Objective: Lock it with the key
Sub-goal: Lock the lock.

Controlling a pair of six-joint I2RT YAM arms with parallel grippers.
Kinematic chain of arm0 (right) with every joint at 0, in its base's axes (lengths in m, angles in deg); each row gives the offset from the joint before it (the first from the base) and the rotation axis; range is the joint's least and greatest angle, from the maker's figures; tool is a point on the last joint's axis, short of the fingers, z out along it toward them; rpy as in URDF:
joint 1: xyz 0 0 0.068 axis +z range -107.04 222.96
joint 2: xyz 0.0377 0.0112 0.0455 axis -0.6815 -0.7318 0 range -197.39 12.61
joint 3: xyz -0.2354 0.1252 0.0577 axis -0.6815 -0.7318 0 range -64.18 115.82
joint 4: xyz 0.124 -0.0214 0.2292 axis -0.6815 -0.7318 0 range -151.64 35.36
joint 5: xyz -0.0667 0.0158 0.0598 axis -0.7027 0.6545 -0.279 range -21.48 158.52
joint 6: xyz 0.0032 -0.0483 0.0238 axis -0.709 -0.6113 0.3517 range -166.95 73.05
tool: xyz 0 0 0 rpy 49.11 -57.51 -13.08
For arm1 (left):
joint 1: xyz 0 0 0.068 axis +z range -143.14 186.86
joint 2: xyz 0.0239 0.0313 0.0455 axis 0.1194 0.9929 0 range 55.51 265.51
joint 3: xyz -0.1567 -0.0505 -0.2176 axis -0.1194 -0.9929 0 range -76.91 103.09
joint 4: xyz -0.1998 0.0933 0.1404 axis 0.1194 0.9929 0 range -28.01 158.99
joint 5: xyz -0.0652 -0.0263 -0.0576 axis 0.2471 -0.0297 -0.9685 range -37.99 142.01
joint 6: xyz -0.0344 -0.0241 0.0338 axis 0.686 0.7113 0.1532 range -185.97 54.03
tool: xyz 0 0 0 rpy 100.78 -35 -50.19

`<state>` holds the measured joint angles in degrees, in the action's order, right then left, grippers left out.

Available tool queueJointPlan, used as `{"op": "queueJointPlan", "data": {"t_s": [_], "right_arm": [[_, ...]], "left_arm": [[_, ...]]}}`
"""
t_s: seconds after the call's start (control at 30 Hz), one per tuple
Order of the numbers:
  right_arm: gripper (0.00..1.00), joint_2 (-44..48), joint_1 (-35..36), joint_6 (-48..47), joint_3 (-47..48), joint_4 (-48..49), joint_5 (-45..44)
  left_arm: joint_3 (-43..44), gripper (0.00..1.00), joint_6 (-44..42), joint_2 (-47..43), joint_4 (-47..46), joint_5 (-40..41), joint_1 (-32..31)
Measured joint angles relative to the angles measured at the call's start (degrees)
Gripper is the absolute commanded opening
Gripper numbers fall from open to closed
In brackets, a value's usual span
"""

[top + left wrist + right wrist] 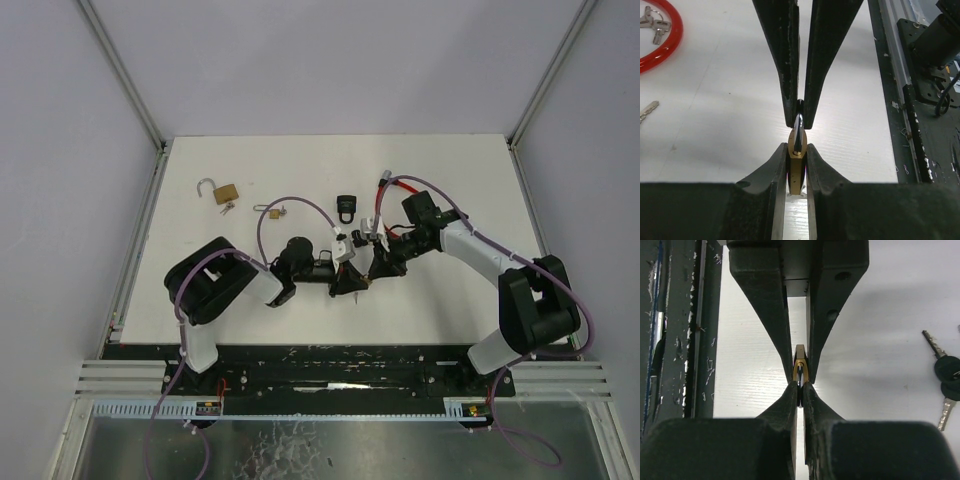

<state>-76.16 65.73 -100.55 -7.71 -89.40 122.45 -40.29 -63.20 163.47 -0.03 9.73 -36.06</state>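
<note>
Pinching one small brass padlock (796, 172) between them, both arms meet mid-table (480, 180), just past their bases. The left gripper (797, 148) is clamped tight on the brass body. The right gripper (800, 386) is squeezed closed on the shackle (798, 131), so the lock sits edge-on between the two. It's not touching the table. A pair of black-headed keys (945, 375) lies loose nearby. Farther back there's a red cable loop (679, 35), a black padlock (346, 207), and an open brass padlock (227, 193) off at the far left.
</note>
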Motion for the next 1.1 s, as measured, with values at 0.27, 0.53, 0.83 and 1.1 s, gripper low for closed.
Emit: {"op": "queueJointPlan", "data": {"t_s": [0.27,0.53,0.83,1.1], "right_arm": [[0.00,-1.8,0.3,2.5,0.3,3.5,-1.3],[0.00,-6.6,3.5,3.8,2.7,3.7,-5.9],[0.00,-7.9,6.3,6.0,4.3,3.1,-10.1],[0.00,1.0,1.2,6.4,4.0,0.0,-7.8]], "left_arm": [[0.1,0.00,0.2,0.8,0.0,1.5,0.9],[0.1,0.00,0.0,3.8,0.0,3.1,0.9],[0.2,0.00,0.4,4.6,-0.2,3.7,1.2],[2.0,0.42,3.6,3.8,-8.3,3.0,1.0]]}}
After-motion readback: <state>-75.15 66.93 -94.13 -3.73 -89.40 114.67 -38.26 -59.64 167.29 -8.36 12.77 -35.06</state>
